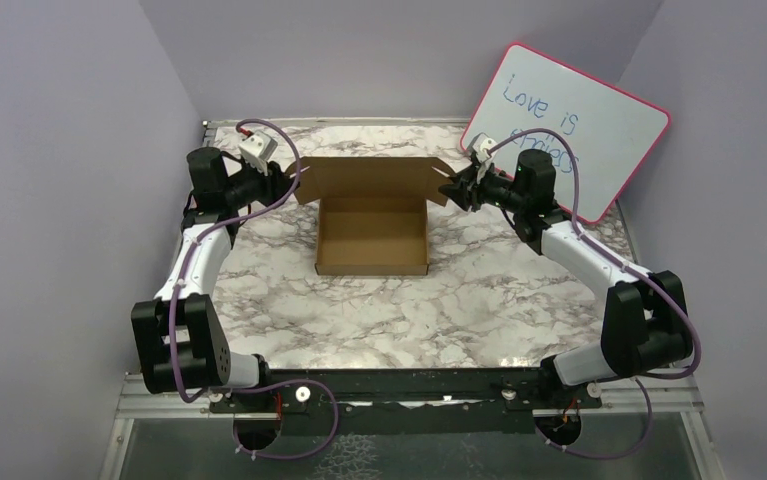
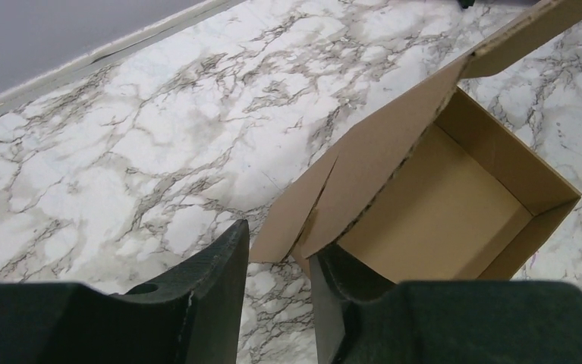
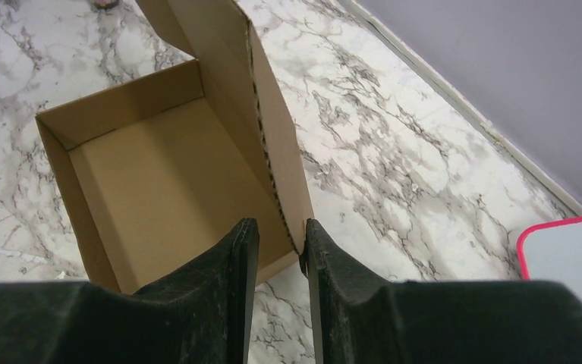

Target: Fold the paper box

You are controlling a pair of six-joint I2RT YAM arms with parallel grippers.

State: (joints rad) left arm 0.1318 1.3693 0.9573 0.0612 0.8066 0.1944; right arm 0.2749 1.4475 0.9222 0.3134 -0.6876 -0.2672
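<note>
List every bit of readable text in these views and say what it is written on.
"Love is": handwritten in blue, top line on the pink-framed whiteboard.
Second line on the whiteboard: partly hidden behind the right arm, so it cannot be read with certainty.
Paper box: plain brown cardboard, no print or label visible in any view.

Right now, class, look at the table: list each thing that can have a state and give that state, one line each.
paper box: base formed, walls up, lid open and standing at the far side.
left gripper: jaws around the lid's left flap; firm grip unclear.
right gripper: closing on the lid's right edge.
whiteboard: propped tilted at the far right, blue writing on it.
</note>
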